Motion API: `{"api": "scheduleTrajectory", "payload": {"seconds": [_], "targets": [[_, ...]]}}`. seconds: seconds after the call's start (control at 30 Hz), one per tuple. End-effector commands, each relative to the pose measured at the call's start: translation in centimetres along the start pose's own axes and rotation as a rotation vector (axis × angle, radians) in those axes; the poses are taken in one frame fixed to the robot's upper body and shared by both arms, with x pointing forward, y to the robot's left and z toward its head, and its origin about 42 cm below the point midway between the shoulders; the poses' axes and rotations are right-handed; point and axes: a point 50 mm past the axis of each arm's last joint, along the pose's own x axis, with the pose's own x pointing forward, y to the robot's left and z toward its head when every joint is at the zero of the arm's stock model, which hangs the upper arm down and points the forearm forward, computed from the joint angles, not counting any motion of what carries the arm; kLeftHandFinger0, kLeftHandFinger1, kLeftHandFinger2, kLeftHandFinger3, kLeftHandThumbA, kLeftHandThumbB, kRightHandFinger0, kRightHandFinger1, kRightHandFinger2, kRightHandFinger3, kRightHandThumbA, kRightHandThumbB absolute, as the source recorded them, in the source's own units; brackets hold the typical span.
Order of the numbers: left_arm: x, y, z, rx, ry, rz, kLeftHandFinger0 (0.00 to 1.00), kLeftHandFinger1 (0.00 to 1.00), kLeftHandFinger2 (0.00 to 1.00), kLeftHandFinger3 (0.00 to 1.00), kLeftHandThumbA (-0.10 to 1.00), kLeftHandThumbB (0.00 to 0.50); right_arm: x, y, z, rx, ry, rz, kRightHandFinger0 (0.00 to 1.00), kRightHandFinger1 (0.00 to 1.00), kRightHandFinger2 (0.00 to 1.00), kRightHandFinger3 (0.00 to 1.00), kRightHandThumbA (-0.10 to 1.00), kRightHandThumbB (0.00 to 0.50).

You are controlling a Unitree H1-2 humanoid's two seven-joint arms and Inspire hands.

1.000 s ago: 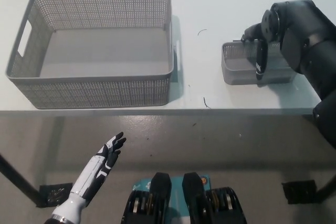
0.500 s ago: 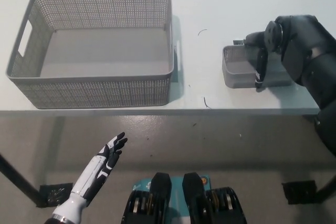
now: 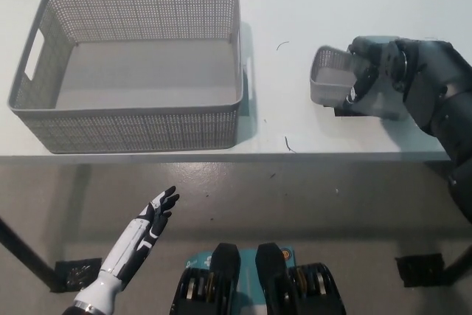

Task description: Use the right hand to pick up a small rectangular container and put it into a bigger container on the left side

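on the right part of the white table [image 3: 310,5], the black right hand [image 3: 366,71] is clamped onto the small grey container [image 3: 330,79], its fingers wrapped over the container's right portion. the container is tilted, its open mouth turned toward picture left, and black tape on the table shows under its lower edge; whether the container touches the table cannot be told. the right arm comes in from the right edge and covers the far end of the container.

well apart to the left sits the big grey perforated basket [image 3: 140,119], upright, with a handle slot in its left wall and nothing visible inside it. 2 thin dark marks [image 3: 289,145] lie on the table between the basket and the small container.

below the table edge, at lower left, the white left hand [image 3: 151,219] rests in the air over the floor, fingers extended and apart, holding nothing.
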Motion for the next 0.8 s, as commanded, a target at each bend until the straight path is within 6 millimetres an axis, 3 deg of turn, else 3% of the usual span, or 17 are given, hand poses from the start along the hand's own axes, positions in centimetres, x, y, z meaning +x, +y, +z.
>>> {"api": "scheduleTrajectory", "payload": {"seconds": [0.0,0.03,0.07,0.1,0.2,0.3,0.4,0.5,0.6,0.7,0.77], "targets": [[0.8,0.9,1.3,0.044,-0.08,-0.004,1.0,1.0,1.0,1.0,1.0,0.304,-3.7,-12.2,0.1,0.049,-0.143,-0.46,0.02,0.44,0.73,0.74,-0.1,0.059],[0.9,1.1,1.3,0.045,-0.081,-0.002,1.0,1.0,1.0,1.0,1.0,0.305,-4.0,-12.9,0.4,0.049,-0.154,-0.475,0.14,0.53,0.8,0.82,-0.1,0.144],[0.9,1.1,1.3,0.043,-0.078,-0.001,1.0,1.0,1.0,1.0,1.0,0.308,-4.7,-14.5,0.8,0.042,-0.176,-0.513,0.2,0.58,0.87,0.87,-0.1,0.159],[0.9,1.1,1.2,0.039,-0.077,-0.005,1.0,1.0,1.0,1.0,1.0,0.31,-5.9,-16.9,1.6,0.042,-0.201,-0.559,0.17,0.55,0.88,0.9,-0.1,0.153],[0.9,1.0,1.2,0.039,-0.077,-0.004,1.0,1.0,1.0,1.0,1.0,0.31,-7.5,-19.6,3.3,0.041,-0.257,-0.618,0.11,0.51,0.85,0.84,-0.1,0.185],[0.9,0.9,1.2,0.034,-0.073,-0.006,1.0,1.0,1.0,1.0,1.0,0.313,-9.4,-22.5,5.5,0.011,-0.317,-0.67,0.07,0.47,0.8,0.81,-0.1,0.185],[0.9,0.9,1.2,0.042,-0.07,-0.007,1.0,1.0,1.0,1.0,1.0,0.311,-11.5,-24.9,9.1,0.02,-0.41,-0.712,0.05,0.52,0.92,1.0,-0.1,0.166],[0.8,0.8,1.0,0.036,-0.064,-0.012,1.0,1.0,1.0,1.0,1.0,0.308,-12.2,-25.2,11.9,-0.028,-0.467,-0.711,0.02,0.49,0.86,0.87,-0.1,0.184],[0.6,0.5,1.0,0.016,-0.054,-0.013,1.0,1.0,1.0,1.0,1.0,0.306,-12.4,-24.6,15.2,-0.097,-0.526,-0.71,0.0,0.39,0.74,0.75,-0.1,0.192],[0.6,0.0,1.1,0.025,-0.058,-0.029,1.0,1.0,1.0,1.0,1.0,0.293,-12.4,-23.9,17.7,-0.092,-0.54,-0.671,0.01,0.42,0.78,0.79,-0.1,0.217],[0.9,0.3,1.2,0.027,-0.059,-0.031,1.0,1.0,1.0,1.0,1.0,0.294,-12.6,-23.5,19.6,-0.111,-0.567,-0.654,0.0,0.41,0.76,0.8,-0.1,0.205]]}}
